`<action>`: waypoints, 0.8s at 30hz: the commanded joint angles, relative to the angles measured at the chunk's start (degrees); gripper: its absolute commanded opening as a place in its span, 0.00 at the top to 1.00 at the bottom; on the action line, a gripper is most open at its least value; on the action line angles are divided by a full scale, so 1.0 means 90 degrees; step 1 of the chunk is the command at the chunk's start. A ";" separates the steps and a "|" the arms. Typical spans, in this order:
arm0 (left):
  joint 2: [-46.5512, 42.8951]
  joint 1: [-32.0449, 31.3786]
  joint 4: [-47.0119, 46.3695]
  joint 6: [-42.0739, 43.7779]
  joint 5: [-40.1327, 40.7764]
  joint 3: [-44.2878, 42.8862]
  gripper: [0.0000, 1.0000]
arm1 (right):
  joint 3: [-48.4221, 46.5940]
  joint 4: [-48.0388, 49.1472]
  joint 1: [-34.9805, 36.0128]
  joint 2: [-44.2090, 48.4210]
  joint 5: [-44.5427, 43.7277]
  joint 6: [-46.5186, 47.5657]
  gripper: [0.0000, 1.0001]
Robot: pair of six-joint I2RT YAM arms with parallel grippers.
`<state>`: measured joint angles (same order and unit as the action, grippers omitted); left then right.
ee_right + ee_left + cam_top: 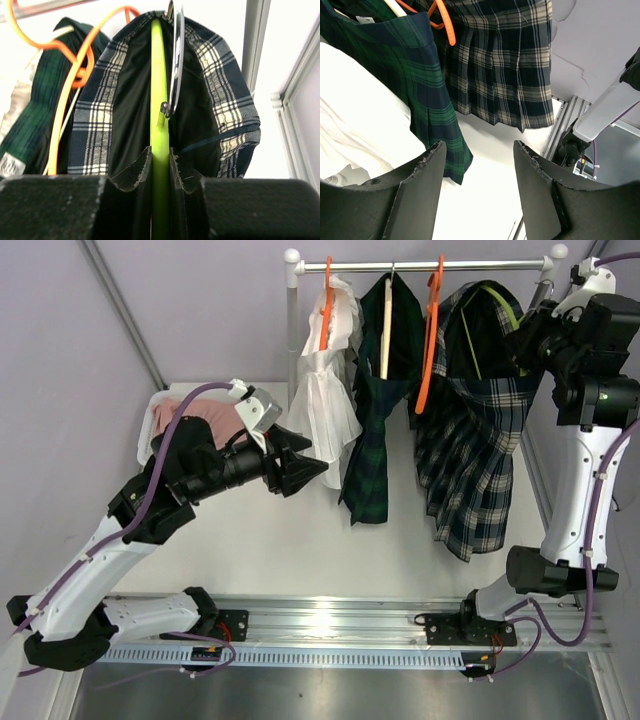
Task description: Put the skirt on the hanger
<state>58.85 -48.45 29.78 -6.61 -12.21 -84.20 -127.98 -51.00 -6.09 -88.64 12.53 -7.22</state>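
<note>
The navy-and-white plaid skirt (475,460) hangs under the right end of the rail (420,265), draped over a lime-green hanger (159,85). The right gripper (160,155) is up beside that end of the rail, its jaws pinched narrow on the hanger's thin bar. The hanger's metal hook (176,60) rises just above the grip, but its top is cut off in the wrist view and from overhead it shows beside the rail's right end — whether it sits on the rail cannot be told. From above, much of the hanger shows.

Further left along the rail hang an orange hanger (432,330), a green tartan skirt (375,440) and a white skirt (325,400). The left gripper (479,160) hovers below the rail's left end, near the white skirt's hem, jaws wide apart and holding nothing. Left of the rail a pink cloth (215,415) lies in a white basket — much of it is hidden by the left arm.
</note>
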 commanded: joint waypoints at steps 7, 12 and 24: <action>-0.0172 0.0041 -0.0194 -0.0047 -0.0040 0.0147 0.39 | -0.0272 0.2063 -0.0076 -0.0288 0.0121 0.0041 1.00; -0.0172 0.0041 -0.0194 -0.0008 -0.0040 0.0167 0.39 | -0.0729 0.2123 -0.0095 -0.0629 -0.0025 0.0099 1.00; -0.0074 0.0041 -0.0203 0.0002 -0.0011 0.0137 0.39 | -0.1112 0.2200 -0.0105 -0.1235 -0.0162 0.0265 1.00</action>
<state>58.08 -48.45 29.71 -6.55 -12.19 -82.83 -134.04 -41.15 -6.63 -100.01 11.77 -5.56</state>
